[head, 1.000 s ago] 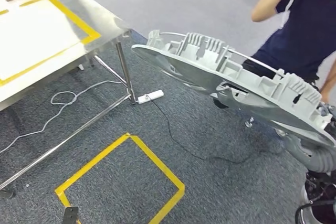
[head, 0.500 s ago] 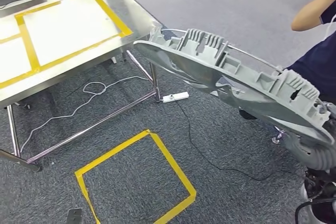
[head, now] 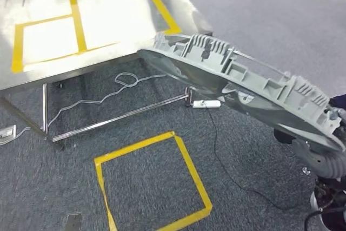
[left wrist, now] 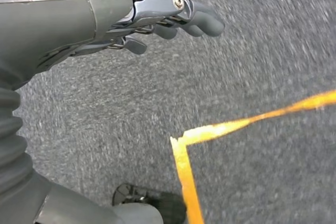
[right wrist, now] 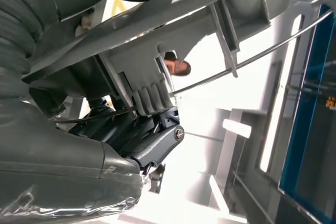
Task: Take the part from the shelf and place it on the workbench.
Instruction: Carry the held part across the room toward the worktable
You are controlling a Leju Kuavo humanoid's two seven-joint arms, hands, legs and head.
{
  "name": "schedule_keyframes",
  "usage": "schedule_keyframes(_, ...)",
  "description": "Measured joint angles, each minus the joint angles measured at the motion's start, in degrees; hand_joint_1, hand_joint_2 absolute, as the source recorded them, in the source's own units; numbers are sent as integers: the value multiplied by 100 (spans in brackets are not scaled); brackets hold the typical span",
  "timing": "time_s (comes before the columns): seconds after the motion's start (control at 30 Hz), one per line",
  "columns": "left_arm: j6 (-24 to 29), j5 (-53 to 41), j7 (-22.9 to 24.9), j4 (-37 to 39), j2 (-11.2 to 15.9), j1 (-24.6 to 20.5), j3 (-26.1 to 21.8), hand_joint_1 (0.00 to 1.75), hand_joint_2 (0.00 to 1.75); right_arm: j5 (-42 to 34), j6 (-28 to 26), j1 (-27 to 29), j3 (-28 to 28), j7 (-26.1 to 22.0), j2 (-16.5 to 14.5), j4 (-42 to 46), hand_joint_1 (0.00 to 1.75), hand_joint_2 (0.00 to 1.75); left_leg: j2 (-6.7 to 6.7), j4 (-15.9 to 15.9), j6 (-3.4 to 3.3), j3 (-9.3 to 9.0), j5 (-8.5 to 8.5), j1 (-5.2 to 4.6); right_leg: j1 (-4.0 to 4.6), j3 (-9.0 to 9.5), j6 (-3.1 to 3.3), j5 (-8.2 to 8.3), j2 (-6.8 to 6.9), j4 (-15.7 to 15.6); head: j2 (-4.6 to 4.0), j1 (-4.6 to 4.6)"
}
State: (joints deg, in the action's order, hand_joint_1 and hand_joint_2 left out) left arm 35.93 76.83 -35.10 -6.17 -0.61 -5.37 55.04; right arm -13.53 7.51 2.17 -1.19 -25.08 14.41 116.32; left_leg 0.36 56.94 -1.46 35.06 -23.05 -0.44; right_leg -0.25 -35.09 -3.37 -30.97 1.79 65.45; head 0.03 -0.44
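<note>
1. The part (head: 245,87), a long grey ribbed casting, is seen stretched across the head view from the centre to the right edge, tilted down toward the lower right.
2. The part is held in the air over the floor (head: 253,20), with its far end reaching just over the near corner of the counter (head: 122,60) in the upper left of the frame.
3. The right hand (head: 326,155) is found at the lower right of the head view, under the near end of the part.
4. In the right wrist view, the right hand (right wrist: 138,135) is seen clamped on the part (right wrist: 190,19): the thumb lies across one face, and the dark fingers (right wrist: 118,124) are pressed against the ribbed side.
5. In the left wrist view, the left hand (left wrist: 170,17) is seen hanging over the carpet with nothing in it, its fingers loosely extended and apart.
6. Yellow tape rectangles (head: 85,20) are marked on the counter top.
7. A yellow tape square (head: 153,182) is laid on the carpet at the lower centre of the head view.
8. A white cable (head: 122,87) and a power strip (head: 206,104) lie on the floor below the counter.
</note>
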Motion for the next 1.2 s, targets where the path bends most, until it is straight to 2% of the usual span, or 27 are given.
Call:
schedule_keyframes(0.03, 0, -1, 1, 0, 2, -8, 1, 0, 175, -1, -1, 9, 3, -2, 2, -1, 175, 175, -71, 1, -13, 0, 2, 8, -4, -195, -10, -170, -105, 392, 0, 15)
schedule_keyframes(0.07, 0, -1, 2, -1, -2, -13, 2, 0, 175, -1, -2, 20, 5, -2, 4, -2, 175, 175, -152, 2, -20, 1, 4, 10, -5, -384, -18, -289, -146, 748, -1, 26)
schedule_keyframes(0.1, 0, -2, 2, -1, -7, -11, 4, 0, 175, 0, -2, 33, 5, -2, 4, -4, 175, 175, -237, 3, -21, 0, 5, 12, -6, -504, -23, -305, -158, 938, -1, 27)
schedule_keyframes(0.13, 0, -2, 2, -1, -11, -7, 7, 0, 175, 1, -3, 43, 4, -1, 4, -5, 175, 175, -322, 6, -19, -4, 6, 18, -10, -525, -25, -215, -165, 917, -1, 28)
schedule_keyframes(0.17, 0, -2, 3, -1, -13, -3, 9, 0, 175, 0, -4, 49, 4, -1, 6, -6, 175, 175, -406, 9, -13, -10, 8, 27, -20, -437, -26, -29, -187, 676, -1, 28)
schedule_keyframes(0.2, -1, -2, 4, -1, -13, 0, 11, 0, 175, 0, -4, 50, 4, -1, 8, -6, 175, 175, -485, 13, 2, -18, 9, 39, -41, -262, -35, 199, -249, 280, -1, 29)
schedule_keyframes(0.27, -1, -3, 7, -1, -9, -2, 20, 0, 175, -2, -4, 50, 5, -2, 11, -5, 175, 175, -626, 36, 61, -5, 11, 42, -87, 75, -46, 452, -455, -425, -1, 29)
schedule_keyframes(0.3, -1, -3, 9, -1, -6, 2, 27, 0, 175, -2, -6, 51, 5, -2, 11, -5, 175, 175, -684, 41, 98, 15, 20, 43, -98, 163, -36, 480, -524, -597, -1, 31)
schedule_keyframes(0.33, 0, -3, 11, -1, -3, 12, 34, 0, 175, -3, -8, 55, 5, -2, 12, -4, 175, 175, -735, 40, 135, 38, 36, 45, -92, 186, -7, 458, -544, -639, -1, 29)
schedule_keyframes(0.37, 0, -3, 14, -1, -1, 25, 40, 0, 175, -3, -10, 58, 5, -1, 13, -4, 175, 175, -777, 32, 167, 53, 52, 56, -88, 190, 38, 470, -506, -637, -1, 28)
schedule_keyframes(0.4, 0, -2, 15, -1, 2, 41, 44, 0, 175, -4, -12, 56, 5, -1, 13, -4, 175, 175, -736, 37, 199, 65, 48, 59, -86, 189, 80, 481, -463, -639, -1, 30)
schedule_keyframes(0.47, -1, -2, 16, -1, 1, 44, 49, 0, 175, -11, -27, 48, 7, -13, 13, -2, 175, 175, -465, 264, 259, 177, -114, 47, -92, 195, 162, 500, -381, -652, -1, -1)
schedule_keyframes(0.5, -2, -2, 15, -1, -3, 32, 51, 0, 175, -16, -39, 44, 9, -23, 13, -2, 175, 175, -285, 543, 284, 309, -277, 42, -89, 196, 191, 502, -341, -655, -1, -16)
schedule_keyframes(0.53, -3, -2, 15, -1, -7, 17, 52, 0, 175, -21, -54, 45, 11, -32, 13, -1, 175, 175, -171, 924, 304, 490, -466, 43, -85, 194, 209, 500, -299, -655, -1, -31)
schedule_keyframes(0.57, -8, -2, 15, -1, -9, 6, 53, 0, 175, -26, -69, 45, 12, -37, 13, -1, 175, 175, -122, 1305, 317, 668, -623, 51, -82, 193, 219, 497, -258, -655, -1, -30)
schedule_keyframes(0.6, -20, -2, 15, -2, -11, 2, 54, 0, 175, -32, -84, 44, 13, -41, 13, -2, 175, 175, -105, 1572, 322, 791, -699, 56, -80, 192, 223, 494, -221, -655, -1, -31)
schedule_keyframes(0.63, -37, 1, 15, -3, -10, 3, 54, 0, 175, -39, -98, 43, 12, -46, 13, -2, 175, 175, -101, 1643, 319, 820, -668, 58, -80, 192, 224, 492, -190, -655, -1, -31)
schedule_keyframes(0.67, -57, 3, 14, -4, -8, 6, 55, 0, 175, -46, -107, 38, 11, -52, 13, -2, 175, 175, -101, 1487, 308, 737, -538, 57, -80, 195, 222, 490, -168, -654, -1, -31)
schedule_keyframes(0.73, -99, 9, -2, -7, -2, 5, 55, 0, 175, -54, -116, 18, 11, -62, 13, -2, 175, 175, -78, 764, 259, 345, -184, 46, -73, 203, 205, 481, -138, -653, -1, -31)
schedule_keyframes(0.8, -160, 19, -44, -8, 1, -6, 55, 0, 175, -54, -132, 0, 14, -68, 13, -1, 175, 175, -51, 179, 218, 39, -33, 36, -43, 194, 165, 462, -126, -634, -1, -25)
schedule_keyframes(0.83, -199, 27, -70, -9, -2, -9, 55, 0, 175, -52, -142, -2, 17, -69, 13, -1, 175, 175, -43, 65, 217, -15, -33, 35, -26, 188, 169, 456, -123, -630, -1, -24)
schedule_keyframes(0.93, -337, 50, -142, -14, -1, -5, 55, 0, 175, -40, -165, 0, 29, -71, 13, -1, 175, 175, -56, 24, 222, -17, -33, 34, -15, 207, 191, 473, -112, -677, -1, -14)
schedule_keyframes(1.1, -673, -1, -177, -20, 20, -5, 82, 0, 175, 13, -218, 1, 38, -80, 13, 1, 175, 175, -58, 24, 159, -15, -37, 25, -21, 248, 113, 515, -109, -765, -1, -12)
schedule_keyframes(1.2, -738, -13, -180, -25, 21, -10, 99, 0, 175, 34, -227, 5, 40, -86, 13, 1, 175, 175, -57, 25, 145, -15, -37, 22, -25, 250, 87, 528, -111, -778, -1, -14)
